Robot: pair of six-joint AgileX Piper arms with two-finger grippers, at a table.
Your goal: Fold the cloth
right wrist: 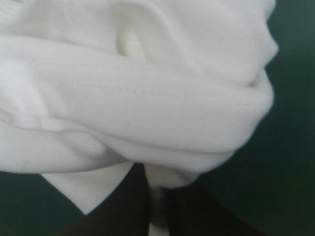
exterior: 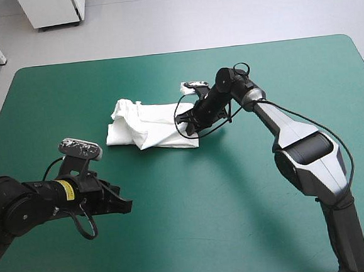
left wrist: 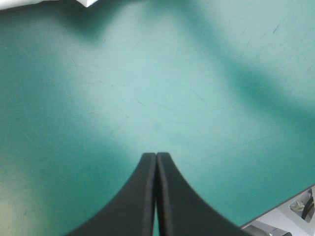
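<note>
The white T-shirt [exterior: 148, 125] lies as a folded bundle near the middle of the teal-green table. My right gripper [exterior: 189, 120] sits at the bundle's right edge and is shut on the T-shirt. In the right wrist view a white fold [right wrist: 147, 113] fills the space ahead of the black fingers [right wrist: 133, 201], with cloth pinched between them. My left gripper [exterior: 124, 205] hangs high over the cover near the front left, apart from the T-shirt. Its fingers [left wrist: 156, 196] meet in one arch with nothing between them. A corner of the T-shirt [left wrist: 91, 2] shows far ahead of them.
Bare teal-green cover [exterior: 239, 220] lies all around the bundle. The right arm [exterior: 296, 146] reaches in from the right front. The table's front edge [left wrist: 275, 211] shows close beside the left gripper.
</note>
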